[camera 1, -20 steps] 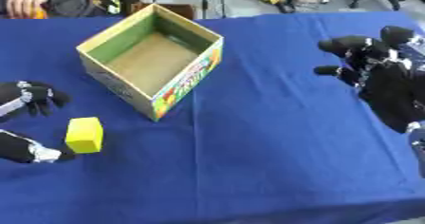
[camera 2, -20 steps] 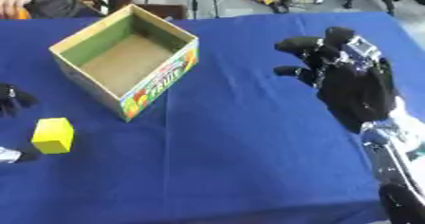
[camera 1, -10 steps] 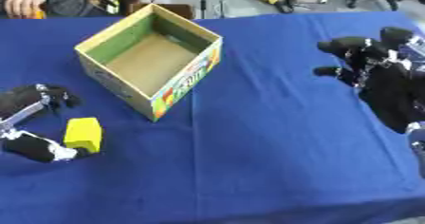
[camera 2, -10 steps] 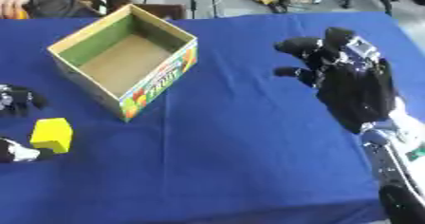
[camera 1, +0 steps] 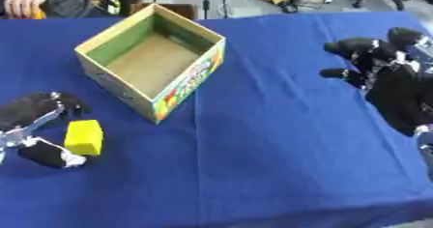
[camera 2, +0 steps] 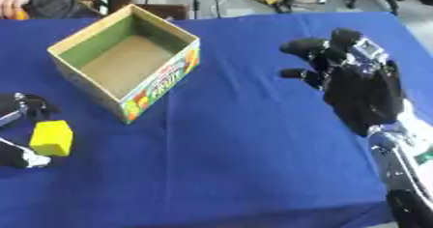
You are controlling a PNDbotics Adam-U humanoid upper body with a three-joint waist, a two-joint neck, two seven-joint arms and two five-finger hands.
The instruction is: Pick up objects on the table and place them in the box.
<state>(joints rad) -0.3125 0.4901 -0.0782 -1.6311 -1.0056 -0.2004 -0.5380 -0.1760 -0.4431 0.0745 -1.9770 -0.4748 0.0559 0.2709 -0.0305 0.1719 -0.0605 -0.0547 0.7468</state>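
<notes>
Grasp step: left hand [camera 1: 38, 130] open, fingers straddling yellow block [camera 1: 84, 136] on bench [camera 1: 270, 164]. Next: close, lift, carry up-right into box [camera 1: 152, 58]. Right hand [camera 2: 359, 84] idle, fingers relaxed.

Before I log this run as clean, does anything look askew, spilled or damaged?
Nothing stands out. The box sits upright and empty, turned corner-on to the table's edge. The yellow block lies intact on the blue cloth between the left hand's fingers and thumb.
</notes>
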